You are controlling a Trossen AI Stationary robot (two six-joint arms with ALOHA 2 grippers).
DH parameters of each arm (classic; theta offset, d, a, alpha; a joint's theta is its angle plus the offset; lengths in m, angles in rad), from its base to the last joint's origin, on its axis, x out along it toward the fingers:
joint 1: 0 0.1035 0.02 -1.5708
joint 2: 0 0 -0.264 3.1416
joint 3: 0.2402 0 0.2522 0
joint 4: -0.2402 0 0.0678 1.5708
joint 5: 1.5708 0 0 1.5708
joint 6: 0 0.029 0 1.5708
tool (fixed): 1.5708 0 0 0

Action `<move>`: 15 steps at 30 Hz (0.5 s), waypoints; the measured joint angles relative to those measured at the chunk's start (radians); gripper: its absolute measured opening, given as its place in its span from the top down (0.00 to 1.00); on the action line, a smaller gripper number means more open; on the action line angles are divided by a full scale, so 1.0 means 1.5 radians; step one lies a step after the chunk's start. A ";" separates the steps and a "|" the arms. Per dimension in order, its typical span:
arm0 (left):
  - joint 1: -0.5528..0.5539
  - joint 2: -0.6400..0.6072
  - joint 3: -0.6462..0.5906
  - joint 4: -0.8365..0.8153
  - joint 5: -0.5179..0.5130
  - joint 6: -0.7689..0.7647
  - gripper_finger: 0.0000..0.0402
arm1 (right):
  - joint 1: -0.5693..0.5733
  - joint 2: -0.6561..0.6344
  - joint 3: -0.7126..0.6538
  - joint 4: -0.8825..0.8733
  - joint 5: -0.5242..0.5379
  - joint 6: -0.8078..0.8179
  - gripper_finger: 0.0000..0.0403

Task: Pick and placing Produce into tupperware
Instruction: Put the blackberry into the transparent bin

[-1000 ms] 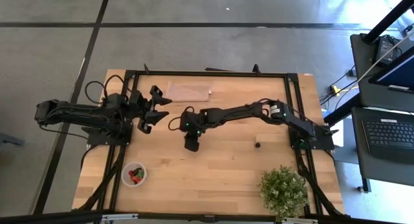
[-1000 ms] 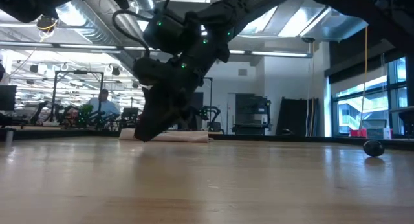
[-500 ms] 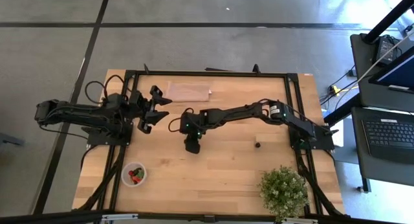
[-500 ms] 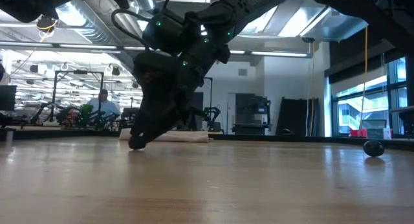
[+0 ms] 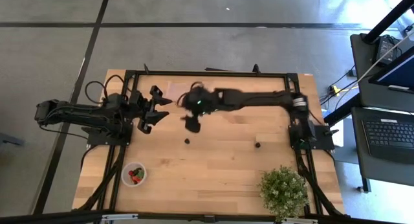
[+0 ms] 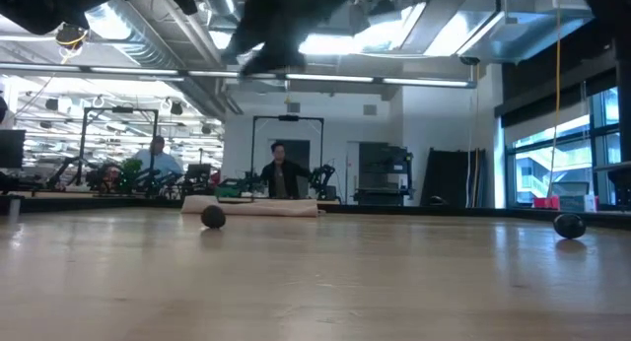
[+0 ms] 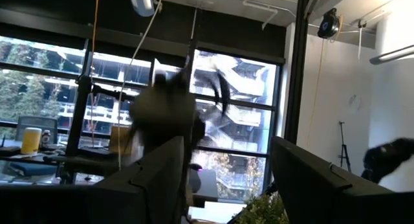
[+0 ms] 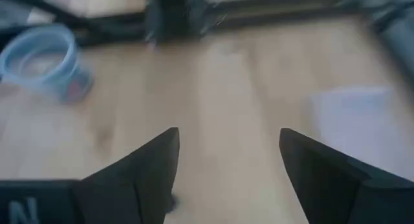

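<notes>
A dark berry (image 5: 187, 140) lies alone on the wooden table near its middle and also shows in the low view (image 6: 213, 217). A second dark berry (image 5: 257, 145) lies further right (image 6: 569, 226). The round clear tupperware (image 5: 134, 174) stands near the front left with red and green produce inside; the right wrist view also shows it (image 8: 45, 59). My right gripper (image 5: 191, 123) hangs open and empty (image 8: 228, 162), raised above the table just beyond the first berry. At the table's left side my left gripper (image 5: 157, 109) waits open (image 7: 226, 179).
A flat pinkish cloth (image 5: 189, 91) lies at the far edge of the table. A bushy potted plant (image 5: 283, 190) stands at the front right corner. The black frame rails (image 5: 207, 74) run around the table. People stand in the room beyond the table (image 6: 281, 173).
My right gripper has risen from the table and swung toward the far edge, blurring as it goes. The dark berry now lies bare on the table where its fingertips stood half a second ago.
</notes>
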 joint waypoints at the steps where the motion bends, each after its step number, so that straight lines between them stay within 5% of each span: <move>1: 0.000 0.000 0.000 -0.003 0.002 0.000 0.45 | 0.000 -0.022 0.000 -0.006 0.024 -0.008 0.34; 6: 0.000 0.000 0.000 -0.102 -0.026 0.029 0.45 | -0.002 -0.141 -0.060 -0.010 0.085 -0.041 0.34; 15: 0.000 0.003 0.022 -0.314 -0.051 0.030 0.45 | -0.005 -0.434 -0.364 0.002 0.249 0.061 0.34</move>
